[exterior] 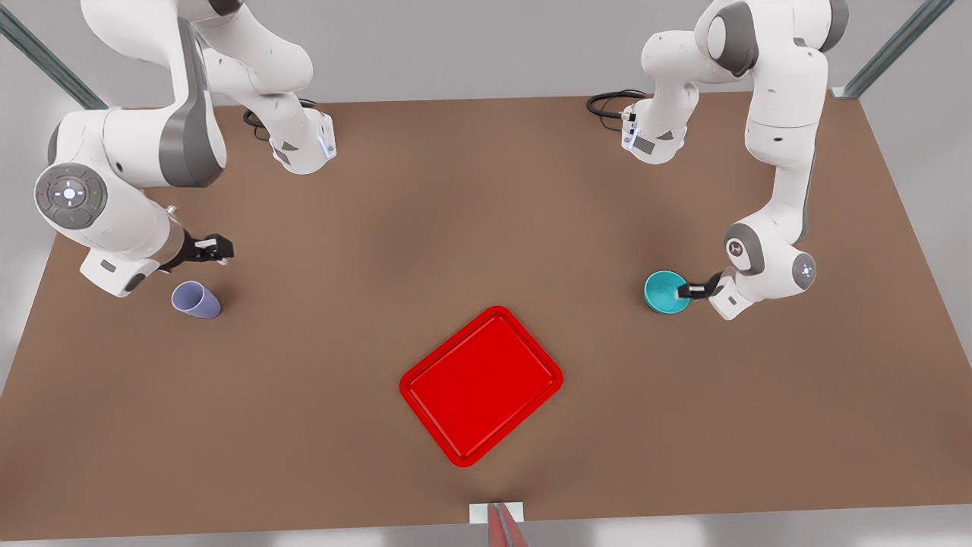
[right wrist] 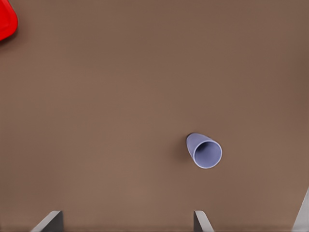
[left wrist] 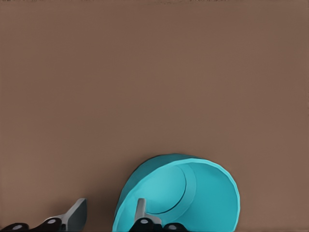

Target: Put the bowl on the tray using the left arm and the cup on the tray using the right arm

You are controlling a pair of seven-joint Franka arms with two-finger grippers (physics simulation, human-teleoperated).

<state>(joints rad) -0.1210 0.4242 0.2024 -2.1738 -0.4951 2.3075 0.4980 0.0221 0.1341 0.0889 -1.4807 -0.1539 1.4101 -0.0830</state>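
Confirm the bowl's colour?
Teal, inside and out; the bowl shows best in the left wrist view.

In the left wrist view the picture's edge is cutting off the teal bowl and the left gripper's fingers. In the right wrist view the red tray is showing just one corner, and the right gripper's fingers are cropped to their tips.

A flat brown rectangular tabletop was seen, edged by a small white bracket and black cables.
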